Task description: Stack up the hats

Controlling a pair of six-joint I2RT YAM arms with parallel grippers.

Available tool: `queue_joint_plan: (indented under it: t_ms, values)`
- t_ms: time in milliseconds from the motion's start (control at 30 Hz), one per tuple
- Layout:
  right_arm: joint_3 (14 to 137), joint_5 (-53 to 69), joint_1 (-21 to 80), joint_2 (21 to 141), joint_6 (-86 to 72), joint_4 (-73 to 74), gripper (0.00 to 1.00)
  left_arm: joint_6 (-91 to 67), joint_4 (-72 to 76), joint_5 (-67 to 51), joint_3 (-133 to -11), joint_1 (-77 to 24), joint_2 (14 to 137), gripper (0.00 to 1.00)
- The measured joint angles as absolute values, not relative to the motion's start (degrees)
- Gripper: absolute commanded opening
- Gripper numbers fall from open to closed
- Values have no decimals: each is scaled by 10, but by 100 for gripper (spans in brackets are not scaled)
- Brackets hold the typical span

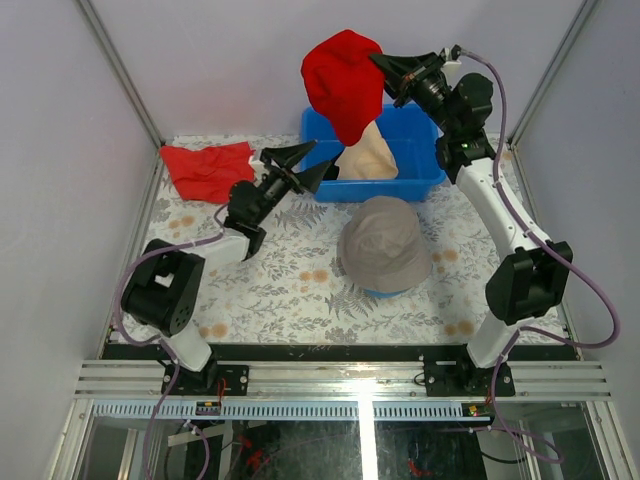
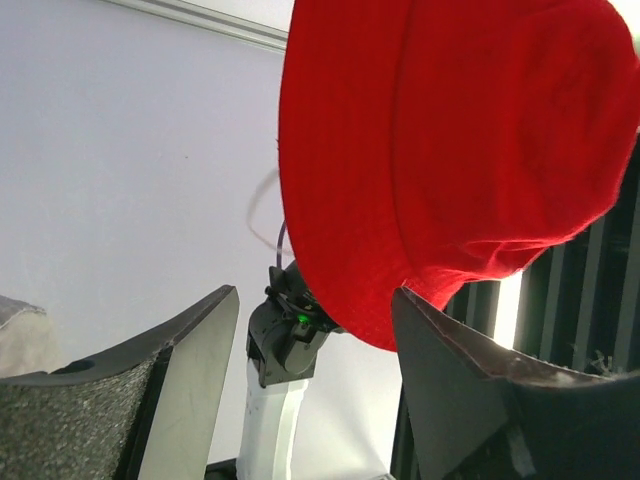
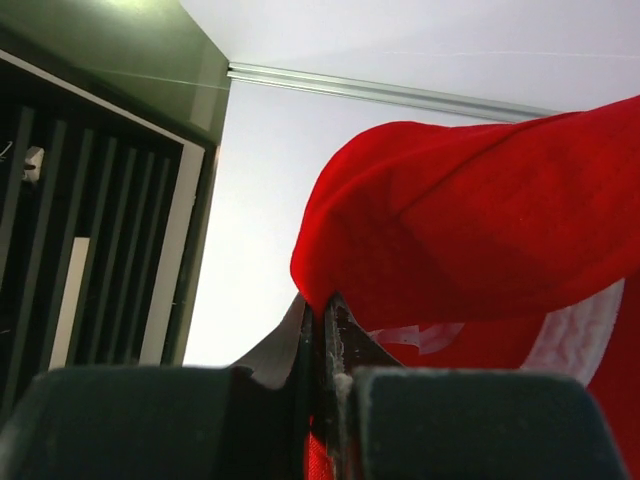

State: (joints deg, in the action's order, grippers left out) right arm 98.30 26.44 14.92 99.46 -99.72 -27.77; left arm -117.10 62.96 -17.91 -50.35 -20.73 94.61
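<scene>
Nearest us on the floral-patterned desk we see the grey-khaki hat, crown up, sitting over a blue hat whose brim peeks out at the front. Beyond it the left hand reaches well above the desk toward the hanging red hat, fingers spread with nothing between them. A flat red cloth lies at the far left. The peach-beige hat rests in the bin. Above it we find the right hand raised high, pinched tight on the edge of the red hat, which hangs before the pale back wall.
</scene>
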Motion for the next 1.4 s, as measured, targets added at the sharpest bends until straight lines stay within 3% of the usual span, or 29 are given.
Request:
queue_joint_plan:
  t_ms: [233,800,867,967,1100,1200,1400]
  values:
    - [976,259,149,969,-1018,-297,0,-1171,691,-107,-536,-269,1004,63]
    - [945,246,151,955,-1053,-334,0,-1171,751,-16,-642,-286,1073,63]
    - [934,245,152,955,-1056,-338,0,-1171,751,-13,-648,-288,1081,54]
    - [918,245,152,954,-1060,-342,0,-1171,751,-8,-649,-289,1083,28]
    - [881,247,152,940,-1061,-344,0,-1171,758,1,-649,-289,1085,6]
    - [834,258,146,906,-1043,-333,0,-1171,777,-1,-634,-287,1084,0]
    - [807,296,103,812,-893,-189,0,-1171,785,-65,-552,-268,1064,0]
